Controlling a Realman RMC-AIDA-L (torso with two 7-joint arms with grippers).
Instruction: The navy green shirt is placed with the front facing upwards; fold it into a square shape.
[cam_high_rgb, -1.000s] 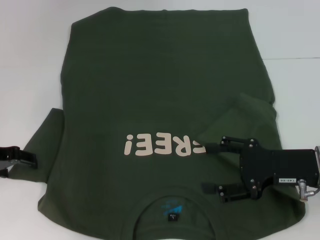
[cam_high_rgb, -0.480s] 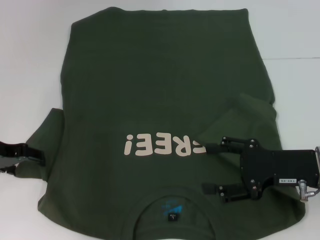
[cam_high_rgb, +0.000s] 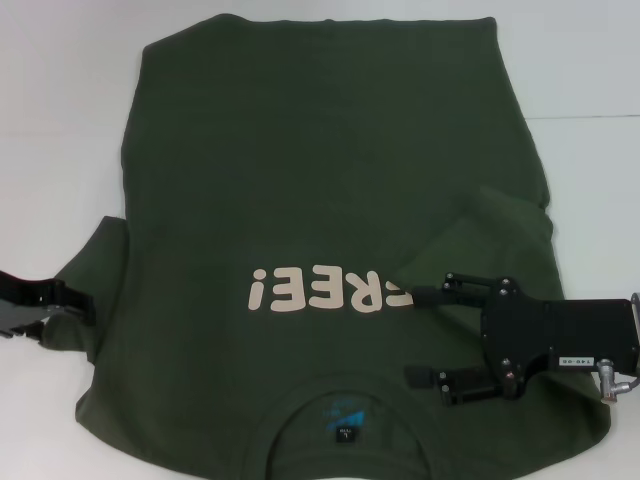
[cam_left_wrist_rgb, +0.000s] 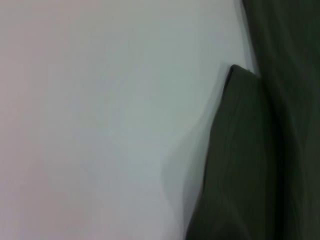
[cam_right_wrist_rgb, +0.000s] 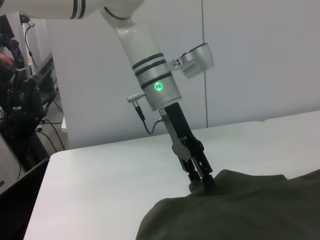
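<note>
The shirt (cam_high_rgb: 330, 230) lies flat, print up, across the white worktop (cam_high_rgb: 590, 70). The left pincer (cam_right_wrist_rgb: 202, 179) pinches its left sleeve, while the right pincer (cam_high_rgb: 425, 335) hovers wide over the right shoulder. Sleeve-folding is in hand; next, carry the sleeve inward.

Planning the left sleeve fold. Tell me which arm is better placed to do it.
Left. The left gripper is already at the edge of the navy green shirt's left sleeve, fingertips down on the cloth. The right gripper hovers open across the shirt, over the already folded right sleeve.
</note>
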